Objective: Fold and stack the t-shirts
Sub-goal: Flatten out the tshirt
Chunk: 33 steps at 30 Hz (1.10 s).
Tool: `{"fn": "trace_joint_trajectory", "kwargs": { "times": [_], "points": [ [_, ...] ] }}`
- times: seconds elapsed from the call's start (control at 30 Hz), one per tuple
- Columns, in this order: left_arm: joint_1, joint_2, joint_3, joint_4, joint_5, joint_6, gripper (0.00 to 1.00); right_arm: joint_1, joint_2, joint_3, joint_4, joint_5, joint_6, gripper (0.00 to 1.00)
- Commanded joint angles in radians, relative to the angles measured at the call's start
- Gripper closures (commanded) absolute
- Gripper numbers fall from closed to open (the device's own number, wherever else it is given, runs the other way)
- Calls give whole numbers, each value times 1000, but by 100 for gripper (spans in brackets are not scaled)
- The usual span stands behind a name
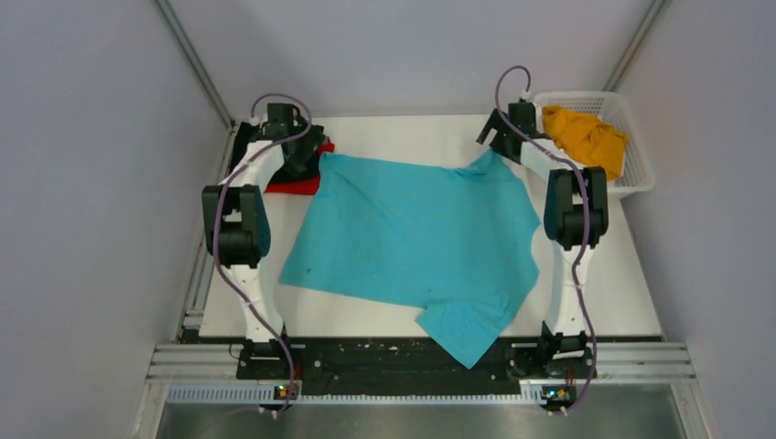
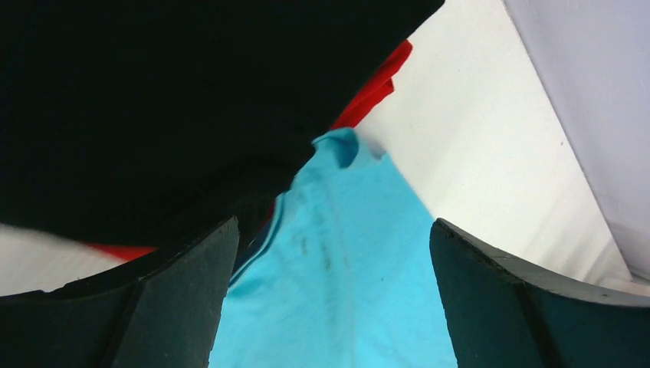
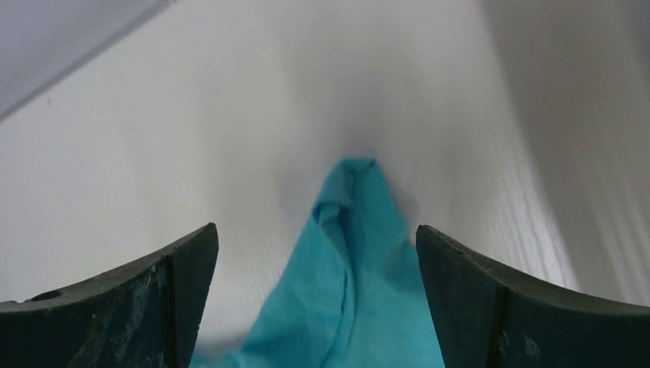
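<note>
The turquoise t-shirt (image 1: 412, 229) lies spread flat across the white table, one sleeve hanging over the near edge. The black t-shirt (image 1: 297, 155) sits on the red t-shirt (image 1: 300, 187) at the far left. The orange-yellow t-shirt (image 1: 586, 137) lies in the basket. My left gripper (image 1: 311, 151) is open over the turquoise shirt's far left corner (image 2: 345, 253), beside the black shirt (image 2: 153, 100) and the red one (image 2: 375, 88). My right gripper (image 1: 494, 139) is open over the shirt's far right corner (image 3: 356, 253). Neither gripper holds cloth.
A white plastic mesh basket (image 1: 641, 169) stands at the far right corner of the table (image 1: 403, 128). Grey walls close in the left, right and far sides. A metal rail with the arm bases runs along the near edge (image 1: 393, 357).
</note>
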Motion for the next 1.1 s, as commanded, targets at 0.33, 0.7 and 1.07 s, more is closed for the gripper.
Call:
{"fn": "trace_joint_trajectory", "kwargs": {
  "times": [0.33,0.7,1.07],
  "points": [
    [-124,-408,-336,-12,-55,212,1,41,-362,-526,269,-434,83,1],
    [-272,-415,-723,116,11,216,1,50,0,-59,45,-330,6,1],
    [-274,-447,-788,120,25,208,1,79,117,307,-3,-328,-68,1]
  ]
}}
